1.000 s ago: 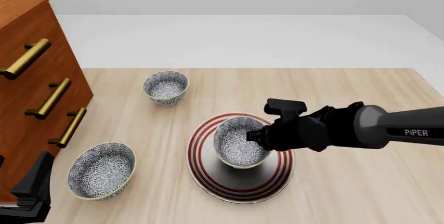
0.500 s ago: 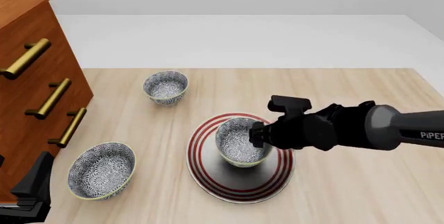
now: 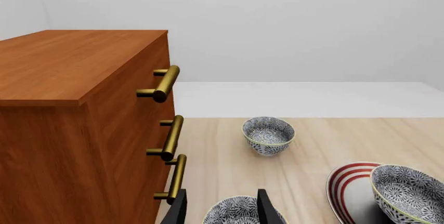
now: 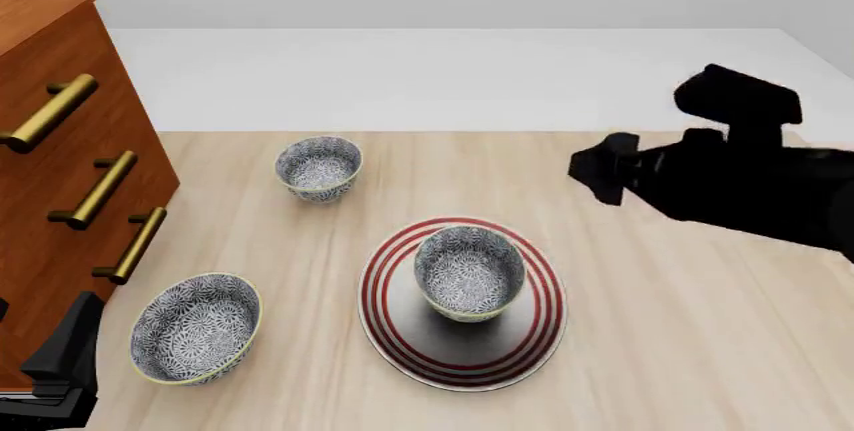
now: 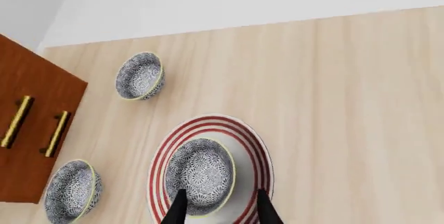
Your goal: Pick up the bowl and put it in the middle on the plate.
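The small blue-grey floral bowl (image 4: 469, 273) sits upright at the middle of the large white red-ringed plate (image 4: 387, 323), so the placing looks done. The right pincer (image 5: 216, 208) hangs above it, fingers apart and empty; the left pincer (image 3: 220, 211) waits, parted, near the tabletop's edge.

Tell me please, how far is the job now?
Done: the bowl sits about in the middle of the plate, upright. In hand: nothing; the right hand is open and above the plate, apart from the bowl, and the left hand is open near the drawer cabinet. Left: it seems nothing more than taking the arm away.
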### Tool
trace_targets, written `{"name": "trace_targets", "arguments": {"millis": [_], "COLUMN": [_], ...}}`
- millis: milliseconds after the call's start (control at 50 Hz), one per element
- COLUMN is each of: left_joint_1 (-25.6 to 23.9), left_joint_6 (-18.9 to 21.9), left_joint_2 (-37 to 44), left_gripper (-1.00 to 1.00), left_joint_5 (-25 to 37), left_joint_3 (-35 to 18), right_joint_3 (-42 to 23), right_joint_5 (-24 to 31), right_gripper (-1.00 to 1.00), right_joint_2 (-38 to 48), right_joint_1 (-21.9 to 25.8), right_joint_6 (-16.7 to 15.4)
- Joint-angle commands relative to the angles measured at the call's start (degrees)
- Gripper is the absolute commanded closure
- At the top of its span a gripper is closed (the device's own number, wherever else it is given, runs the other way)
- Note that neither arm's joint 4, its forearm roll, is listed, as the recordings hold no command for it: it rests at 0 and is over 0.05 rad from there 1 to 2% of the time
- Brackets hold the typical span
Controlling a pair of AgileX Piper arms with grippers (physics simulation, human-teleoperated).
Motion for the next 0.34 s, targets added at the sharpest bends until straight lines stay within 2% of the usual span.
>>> {"name": "trace_targets", "arguments": {"millis": [20,80,120,140,160,240,260,340], "left_joint_1": [0.00,0.00,0.00,0.00,0.00,0.00,0.00,0.00], "left_joint_6": [0.00,0.00,0.00,0.00,0.00,0.00,0.00,0.00], "left_joint_2": [0.00,0.00,0.00,0.00,0.00,0.00,0.00,0.00], "left_gripper": [-1.00,-1.00,-1.00,-1.00,-1.00,-1.00,-1.00,-1.00], "left_joint_5": [0.00,0.00,0.00,0.00,0.00,0.00,0.00,0.00], "left_joint_3": [0.00,0.00,0.00,0.00,0.00,0.00,0.00,0.00], "right_joint_3": [2.95,4.99,8.47,9.86,11.95,14.86,15.21,18.38], "right_joint_5": [8.02,8.24,7.00,6.96,6.68,8.25,9.00,11.27], "right_gripper": [-1.00,-1.00,-1.00,-1.00,-1.00,-1.00,-1.00,-1.00], "right_joint_2": [-21.32,-26.12,-27.73,-29.40,-31.19,-38.33,-40.34,-47.34], "right_joint_1": [-4.55,-6.23,-5.94,-6.14,-6.24,-8.46,-8.59,-9.47], "right_joint_6": [1.13,-1.13,1.59,1.19,2.95,1.88,0.80,0.58]}}
